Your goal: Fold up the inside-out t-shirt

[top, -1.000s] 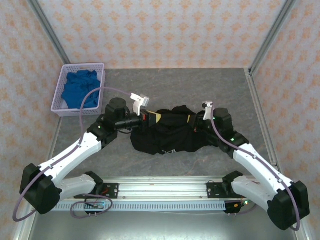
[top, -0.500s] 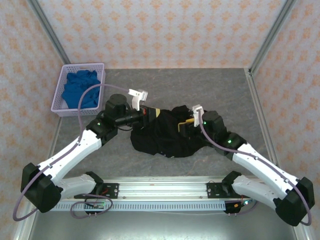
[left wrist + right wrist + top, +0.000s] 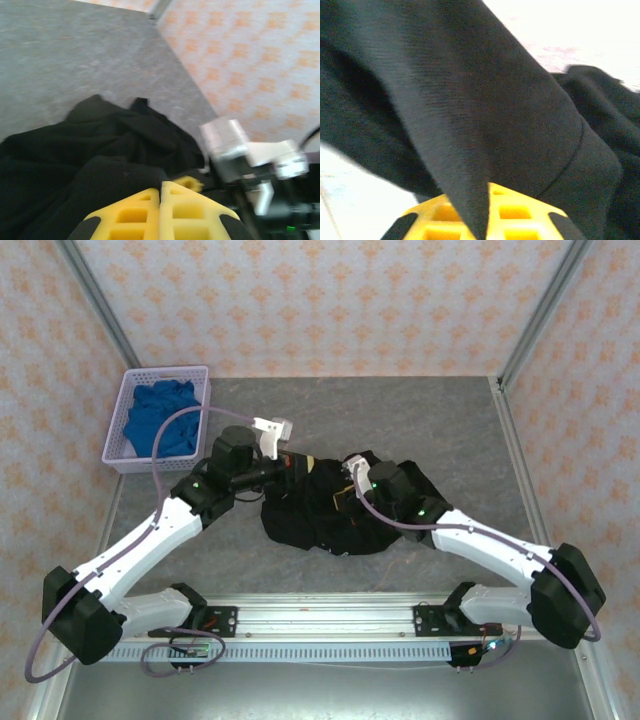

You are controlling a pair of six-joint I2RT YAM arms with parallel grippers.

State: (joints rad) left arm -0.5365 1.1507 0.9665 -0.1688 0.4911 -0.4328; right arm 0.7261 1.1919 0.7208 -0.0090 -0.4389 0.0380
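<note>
Inside-out t-shirt (image 3: 318, 522): black, bunched | left claw (image 3: 160, 187), right claw (image 3: 487, 197): gripping it

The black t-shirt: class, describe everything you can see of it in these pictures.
The black t-shirt lies crumpled in a wrinkled heap in the middle of the grey table. Its fabric looks soft, matte and finely knit, with a stitched hem line. The left end effector is shut on its left edge; the right end effector is shut on a fold near its middle.
</note>
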